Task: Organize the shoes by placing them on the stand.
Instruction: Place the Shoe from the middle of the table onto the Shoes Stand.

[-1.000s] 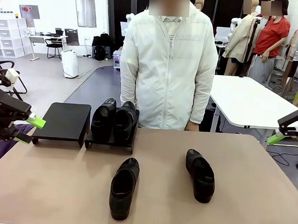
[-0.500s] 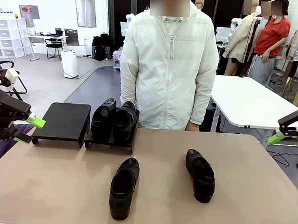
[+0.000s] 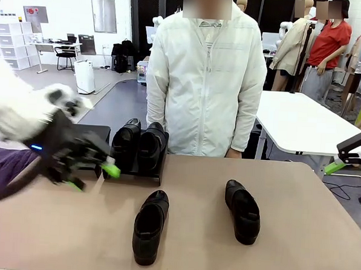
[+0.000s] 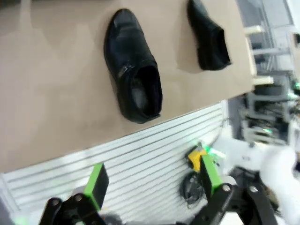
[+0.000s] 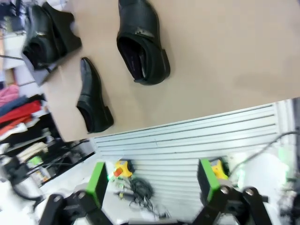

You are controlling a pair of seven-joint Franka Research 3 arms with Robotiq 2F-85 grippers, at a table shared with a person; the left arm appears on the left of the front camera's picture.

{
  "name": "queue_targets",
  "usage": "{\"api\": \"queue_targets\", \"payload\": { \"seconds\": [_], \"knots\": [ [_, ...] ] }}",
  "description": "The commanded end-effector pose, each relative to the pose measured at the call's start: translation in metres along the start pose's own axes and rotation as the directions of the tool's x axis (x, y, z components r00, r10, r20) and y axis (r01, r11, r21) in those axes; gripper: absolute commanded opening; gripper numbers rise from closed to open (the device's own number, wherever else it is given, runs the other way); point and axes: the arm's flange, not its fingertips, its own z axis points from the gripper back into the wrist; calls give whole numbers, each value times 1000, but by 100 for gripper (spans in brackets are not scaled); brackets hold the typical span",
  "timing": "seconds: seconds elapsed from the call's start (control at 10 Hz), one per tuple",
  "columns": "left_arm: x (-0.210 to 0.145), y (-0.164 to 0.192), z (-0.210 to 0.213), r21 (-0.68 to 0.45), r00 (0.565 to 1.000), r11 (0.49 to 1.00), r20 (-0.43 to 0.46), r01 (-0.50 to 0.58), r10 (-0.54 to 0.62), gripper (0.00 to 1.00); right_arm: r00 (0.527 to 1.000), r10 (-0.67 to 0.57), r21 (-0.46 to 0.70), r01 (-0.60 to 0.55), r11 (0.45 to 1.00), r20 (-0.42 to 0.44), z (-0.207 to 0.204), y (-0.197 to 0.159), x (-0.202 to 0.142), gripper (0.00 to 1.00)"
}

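Half done: two loafers on the stand, two more on the table.
One pair of black loafers (image 3: 137,146) sits on the right part of the black stand (image 3: 143,176). One loafer (image 3: 150,225) lies in front of the stand, and the other loafer (image 3: 243,211) lies further to its right. The left gripper (image 3: 93,177) hovers just in front of the stand's left part, fingers wide apart and empty. The right gripper (image 5: 153,182), well to the right of the stand, is also spread and holds nothing.

Across the tan table (image 3: 308,238), a person in a white zip jacket (image 3: 204,82), close to its far edge; behind at right, a white table (image 3: 296,120); far left, white drawer units (image 3: 9,44), a black office chair (image 3: 66,55).
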Motion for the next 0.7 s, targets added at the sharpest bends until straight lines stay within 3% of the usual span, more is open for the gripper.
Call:
{"api": "queue_targets", "payload": {
  "seconds": [0.0,0.2,0.3,0.4,0.6],
  "knots": [
    [18,-66,-63,161,987,975,-27,-152,158,100,1000,23,30,-23,999,-4,2,1,3,100],
    [13,-111,-103,263,998,964,-65,31,-14,100,1000,23,30,-23,999,-4,2,1,3,100],
    [18,-127,-110,252,995,963,-44,93,-84,100,1000,23,30,-23,999,-4,2,1,3,100],
    [-17,-102,-102,203,999,978,-28,-41,47,100,1000,23,30,-23,999,-4,2,1,3,100],
    [-17,-102,-102,203,999,978,-28,-41,47,100,1000,23,30,-23,999,-4,2,1,3,100]
  ]
}}
